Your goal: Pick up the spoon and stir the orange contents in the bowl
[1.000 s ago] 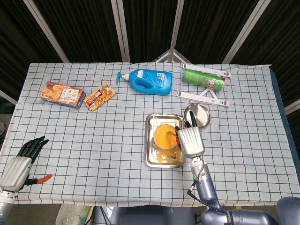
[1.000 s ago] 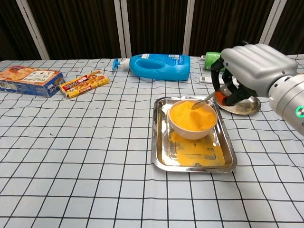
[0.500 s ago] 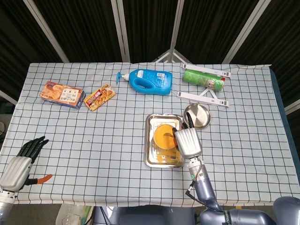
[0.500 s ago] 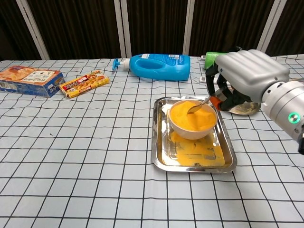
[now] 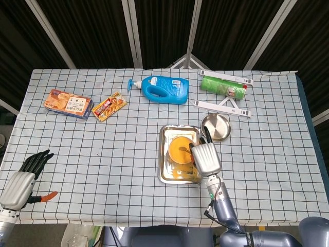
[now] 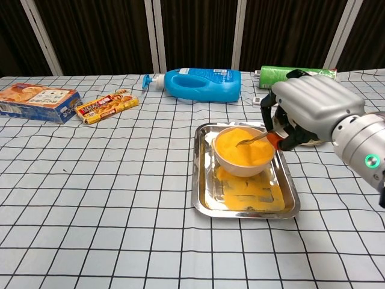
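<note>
A pale bowl heaped with orange powder stands in a steel tray; spilled orange powder lies on the tray floor in front of it. My right hand grips a spoon, its metal tip resting in the powder. In the head view the right hand covers the bowl's right side. My left hand hangs off the table's near left corner, fingers apart, holding nothing.
A steel lid lies right of the tray. At the back lie a blue detergent bottle, a green canister, a snack box and a snack bar. White strips lie beyond the lid.
My right hand has moved down and toward the bowl, lowering the spoon from above the powder until its tip sits in it. The left hand has not moved.
</note>
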